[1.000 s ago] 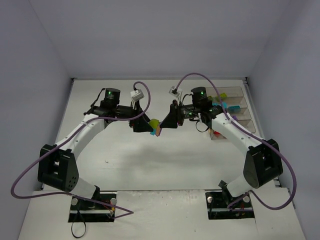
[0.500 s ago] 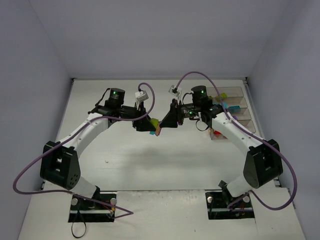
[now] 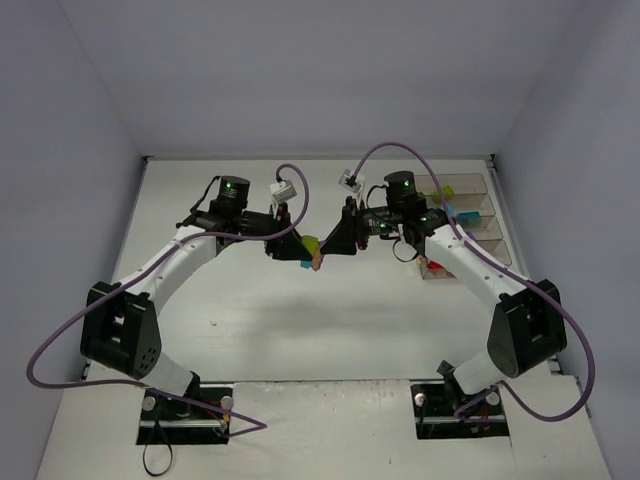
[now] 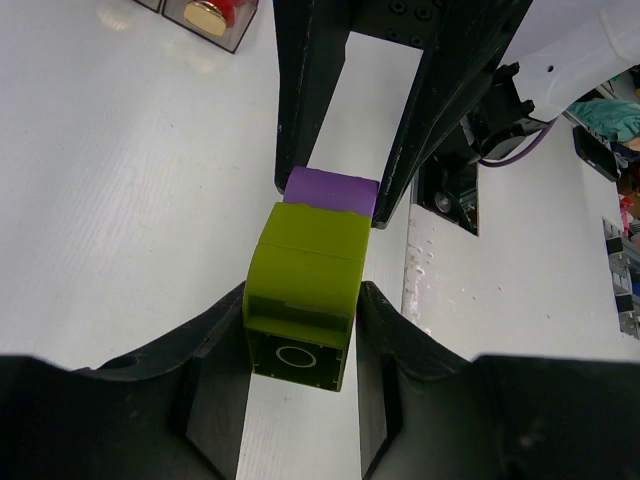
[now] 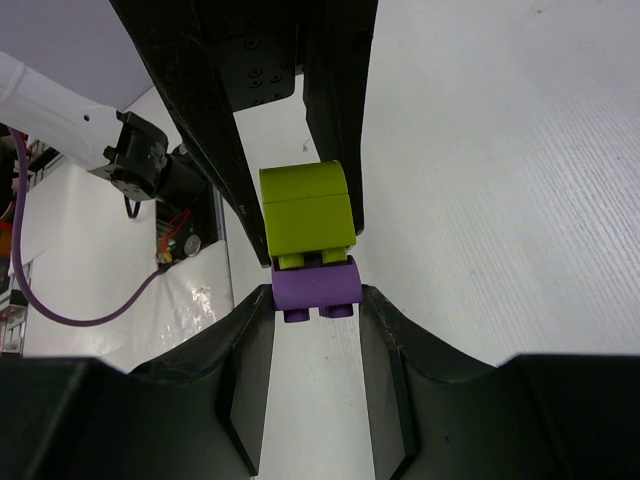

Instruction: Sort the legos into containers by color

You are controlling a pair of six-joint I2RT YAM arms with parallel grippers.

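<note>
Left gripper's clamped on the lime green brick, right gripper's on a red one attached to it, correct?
Not red: the right wrist view shows the right gripper on a purple brick. The left gripper does hold the lime green brick attached to it.

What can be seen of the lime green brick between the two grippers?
The lime green brick is glossy plastic and blocky, its hollow underside with a round tube facing the left wrist camera. The left gripper clamps its two sides. Its studded end meets a purple brick held by the right gripper. Two green studs show at the seam, so the pair looks partly separated but touching. It hangs above the table.
</note>
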